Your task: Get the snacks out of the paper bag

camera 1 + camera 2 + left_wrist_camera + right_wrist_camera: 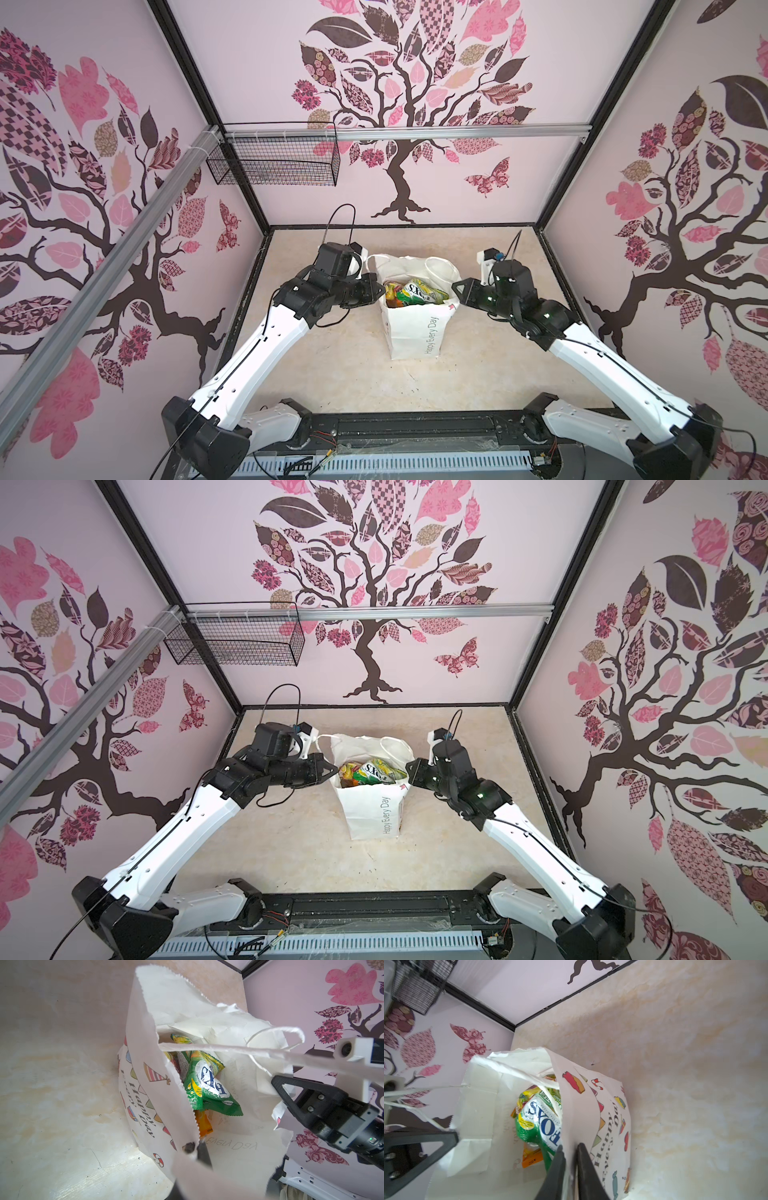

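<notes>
Top view: paper bag [415,332] upright on desk [332,374], snacks [415,291] inside, up to its mouth. At bag's left rim: left fingers [374,291]; at its right rim: right fingers [462,287].
L wrist: left fingers closed on rim paper; FOX'S packet [209,1084] topmost.
R wrist: right fingers a crack apart, rim between. Pkts prob. light, crinkly, slippery: pinch a crimped edge. Bag flimsy.

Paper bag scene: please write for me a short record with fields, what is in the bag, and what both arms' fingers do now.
bag: white paper bag, upright mid table, mouth open
contents: green FOX'S packet on top; orange packet deeper in; others mostly hidden
left fingers: shut on the bag's rim
right fingers: slightly apart, one on each side of the opposite rim
snacks on the table: none seen
basket: black wire mesh basket on the back rail, apart from the bag
</notes>
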Available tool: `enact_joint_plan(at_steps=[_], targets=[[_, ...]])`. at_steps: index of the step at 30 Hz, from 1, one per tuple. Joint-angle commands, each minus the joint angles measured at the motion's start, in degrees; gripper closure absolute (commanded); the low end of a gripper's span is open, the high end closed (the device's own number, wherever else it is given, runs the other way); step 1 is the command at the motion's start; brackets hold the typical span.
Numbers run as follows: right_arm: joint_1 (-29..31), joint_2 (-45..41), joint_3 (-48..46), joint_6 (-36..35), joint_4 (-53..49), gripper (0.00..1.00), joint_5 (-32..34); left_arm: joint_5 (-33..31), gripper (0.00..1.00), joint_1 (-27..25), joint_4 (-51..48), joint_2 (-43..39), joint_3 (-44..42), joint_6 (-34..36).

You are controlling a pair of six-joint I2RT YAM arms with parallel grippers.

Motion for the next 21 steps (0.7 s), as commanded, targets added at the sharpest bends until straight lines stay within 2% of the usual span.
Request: enact_joint_plan(at_steps=[1,4,5,7,12,16,21], targets=[[0.3,-4.6,-3.0,1.2,2.9,0.77,-1.4,-0.6,0.98,-0.3,2.3,-1.6,-2.0,-0.9],[0.3,-6.2,-3.2,0.6,1.6,0.67,-1.3,-0.6,0.93,-0.2,1.7,-2.5,-2.7,-1.1],[0.3,-6.6,-3.0,0.5,1.1,0.61,-0.9,-0.4,0.90,-0.3,1.6,-3.0,-3.1,-1.5],[0.3,-7.0,-2.2,0.5,0.0,0.52,0.0,0.0,0.76,-0.4,1.6,-4.1,-3.6,-2.3],[0.4,-7.8,0.8,-1.1,-1.8,0.31,1.7,-3.0,0.57,-0.4,1.2,-8.2,-4.4,-2.4],[0.3,-8.3,4.6,-4.5,-2.2,0.23,1.7,-5.7,0.46,-0.3,-0.2,-10.9,-3.1,-0.1],[0.3,-8.3,10.5,-9.8,-0.5,0.21,0.0,-9.0,0.40,-0.4,-1.5,-14.1,1.1,7.8]])
